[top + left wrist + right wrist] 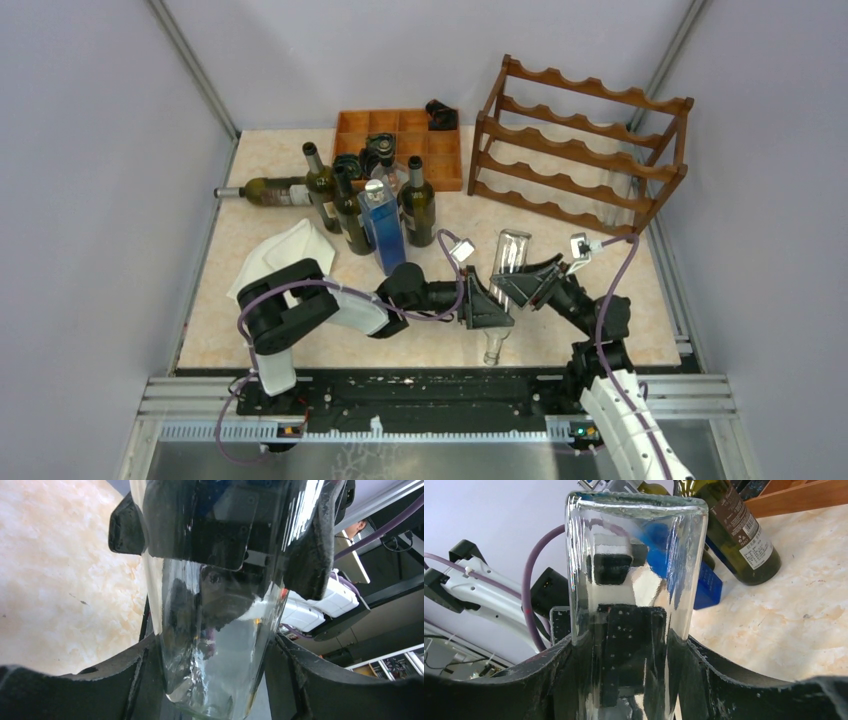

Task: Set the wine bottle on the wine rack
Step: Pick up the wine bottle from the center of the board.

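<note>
Holding the wine bottle [510,252] jointly: left pincer [489,303] and right pincer [527,284] both clamp its clear body over the near-centre table [640,320]. We log its long axis 12-to-6, base at 12. The wine rack [585,150] sits at 1 o'clock; right arm nearer.

Pale lavender walls [90,150] on three sides, aluminium corner posts [195,70], beige marbled desk [551,329], even flat light.
</note>
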Controlling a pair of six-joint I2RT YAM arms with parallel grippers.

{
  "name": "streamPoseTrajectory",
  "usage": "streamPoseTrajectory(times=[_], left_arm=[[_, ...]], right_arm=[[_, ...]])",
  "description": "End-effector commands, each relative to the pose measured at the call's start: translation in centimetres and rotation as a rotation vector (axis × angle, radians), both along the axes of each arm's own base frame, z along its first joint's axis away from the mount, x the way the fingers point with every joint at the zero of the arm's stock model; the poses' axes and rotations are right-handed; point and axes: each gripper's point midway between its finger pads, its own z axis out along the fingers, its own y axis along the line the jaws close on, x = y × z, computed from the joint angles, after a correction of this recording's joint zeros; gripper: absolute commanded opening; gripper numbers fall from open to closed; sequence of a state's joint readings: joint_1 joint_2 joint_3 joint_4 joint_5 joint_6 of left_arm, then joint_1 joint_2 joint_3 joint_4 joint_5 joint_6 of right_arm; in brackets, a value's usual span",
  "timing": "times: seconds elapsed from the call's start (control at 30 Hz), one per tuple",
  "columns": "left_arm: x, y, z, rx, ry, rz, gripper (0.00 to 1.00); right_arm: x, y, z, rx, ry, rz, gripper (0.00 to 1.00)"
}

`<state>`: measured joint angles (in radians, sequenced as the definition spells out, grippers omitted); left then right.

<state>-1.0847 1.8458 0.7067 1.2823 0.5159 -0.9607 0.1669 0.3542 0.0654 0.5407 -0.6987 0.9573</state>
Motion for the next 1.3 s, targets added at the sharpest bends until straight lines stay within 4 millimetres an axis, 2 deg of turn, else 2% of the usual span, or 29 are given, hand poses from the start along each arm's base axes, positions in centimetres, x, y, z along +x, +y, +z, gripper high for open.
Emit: streamPoseTrajectory(times=[0.0,0.03,0.07,0.13,0.23,0.33,0.77,0.97,1.27], left_arm=[[-0.6,-0.2,3.2,-0.109,-0.042,-0.037,0.1],[-0.6,-0.2,3.4,-0.113,-0.048,-0.042,0.02],[-0.7,-0.2,3.4,-0.113,-0.049,-0.043,0.0],[-0.7,-0.1,3.5,-0.114,-0.053,-0.042,0.0],[-0.6,0.0,3.6,-0.112,-0.061,-0.035,0.0],[-0.5,0.1,3.8,-0.104,-0.074,-0.02,0.0],[0.9,0.6,4.5,-0.065,-0.13,0.079,0.0],[2.4,0.9,4.9,-0.042,-0.142,0.138,0.0],[4.5,0.7,5.9,-0.008,-0.182,0.21,0.0]], right_arm=[[-0.5,-0.1,3.3,0.009,-0.146,0.001,0.2],[-0.5,-0.1,3.3,0.003,-0.147,0.002,0.29],[-0.5,0.0,3.2,-0.002,-0.146,0.005,0.38],[-0.5,0.0,3.3,-0.02,-0.15,0.003,0.57],[-0.3,-0.2,3.4,-0.058,-0.156,-0.014,0.79],[-0.1,-0.6,3.6,-0.118,-0.157,-0.052,0.87],[-0.4,-1.9,4.2,-0.256,-0.192,-0.129,0.94],[-1.8,-1.9,5.0,-0.27,-0.211,-0.114,0.95],[-3.9,-2.4,4.9,-0.282,-0.239,-0.124,0.96]])
